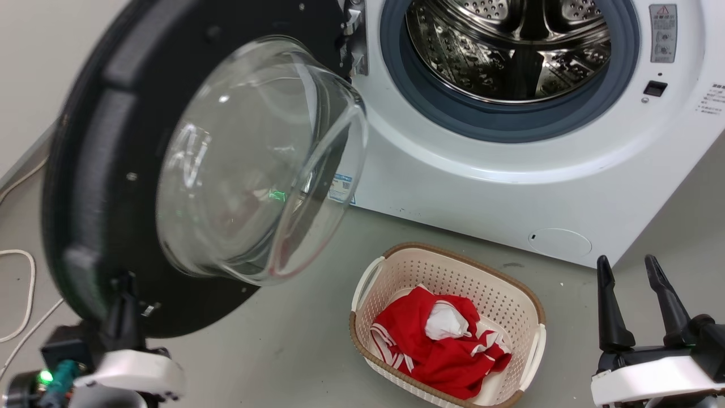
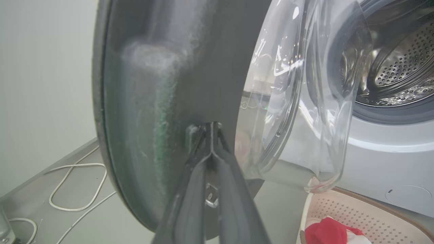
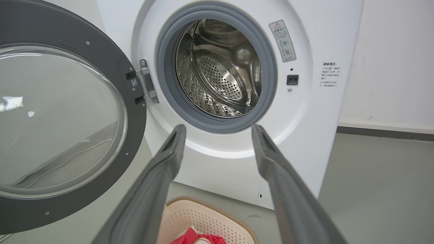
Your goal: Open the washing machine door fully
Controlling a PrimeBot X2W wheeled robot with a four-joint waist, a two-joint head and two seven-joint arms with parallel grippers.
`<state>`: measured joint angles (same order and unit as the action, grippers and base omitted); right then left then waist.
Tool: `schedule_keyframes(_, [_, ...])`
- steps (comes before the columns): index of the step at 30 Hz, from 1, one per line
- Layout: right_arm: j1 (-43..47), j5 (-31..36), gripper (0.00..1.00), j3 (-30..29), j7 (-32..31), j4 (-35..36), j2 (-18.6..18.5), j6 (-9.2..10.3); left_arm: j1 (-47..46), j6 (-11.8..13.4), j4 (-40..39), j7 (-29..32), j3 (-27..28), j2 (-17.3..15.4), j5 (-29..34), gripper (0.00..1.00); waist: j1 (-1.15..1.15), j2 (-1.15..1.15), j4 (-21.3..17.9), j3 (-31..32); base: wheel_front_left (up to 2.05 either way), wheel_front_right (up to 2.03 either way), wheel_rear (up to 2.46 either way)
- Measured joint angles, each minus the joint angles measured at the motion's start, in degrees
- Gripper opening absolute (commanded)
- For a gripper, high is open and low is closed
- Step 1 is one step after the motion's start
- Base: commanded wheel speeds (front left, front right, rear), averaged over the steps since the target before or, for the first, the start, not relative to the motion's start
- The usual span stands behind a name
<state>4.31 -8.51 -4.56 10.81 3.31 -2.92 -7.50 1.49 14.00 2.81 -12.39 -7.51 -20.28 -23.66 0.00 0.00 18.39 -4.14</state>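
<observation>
The washing machine (image 1: pixel 510 187) stands on the floor straight ahead of the right gripper (image 1: pixel 627 263), beyond its fingertips. In the right wrist view its steel drum (image 3: pixel 220 74) and grey gasket (image 3: pixel 166 84) sit btwn and above the two fingers.

The washing machine door (image 1: pixel 85 170) is swung well clear of the drum mouth on its hinge (image 3: pixel 145 81). Its inner face and bulging glass bowl are turned outward. It hangs left of the right jaws and directly in front of the left gripper (image 2: pixel 212 130), nearly filling that wrist view ahead of the jaws.

The beige laundry basket (image 1: pixel 532 306) sits on the floor below and left of the right jaws, btwn the two grippers and in front of the machine. A red garment (image 1: pixel 442 351) w/ a white piece on top lies inside it.

Left jaws: clenched, fingers pressed together at the tips w/ nothing seen btwn them. The tips are up against the door's dark inner face near its lower rim, just left of the glass bowl in the wrist view. Can't tell if they actually touch it.

Right jaws: released, fingers spread wide and upright, holding nothing, well apart from machine and door.

A white cable (image 2: pixel 67 189) loops on the floor left of the left jaws, behind the door's edge. The round cap (image 1: pixel 559 242) sits low on the machine front, just above-left of the right fingertips. The blue sticker (image 1: pixel 341 188) shows beside the glass bowl's edge, up and right of the left jaws.
</observation>
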Motion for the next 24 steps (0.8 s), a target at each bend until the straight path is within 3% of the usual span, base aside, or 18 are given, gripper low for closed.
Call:
schedule_keyframes(5, [-1.07,-0.09,1.00,0.41,-0.24,-0.07,0.00,0.00,-6.71,-3.53,10.37,-1.83,5.24,-3.34,-2.70,0.00,0.00,0.00,-1.25,-1.49,0.00,0.00,0.00])
schedule_keyframes(15, [-2.73,-0.10,1.00,0.58,-0.20,-0.49,0.01,0.00,-14.50,-8.35,20.48,-2.52,11.47,-6.32,-3.11,0.00,0.01,0.00,-2.65,-3.21,0.00,0.00,0.00])
schedule_keyframes(24, [-3.09,-0.09,1.00,0.71,0.30,-1.30,0.01,0.00,-15.05,-9.99,21.32,-2.60,16.56,-4.68,0.41,0.00,0.00,0.00,-3.38,-2.94,0.00,0.00,0.00])
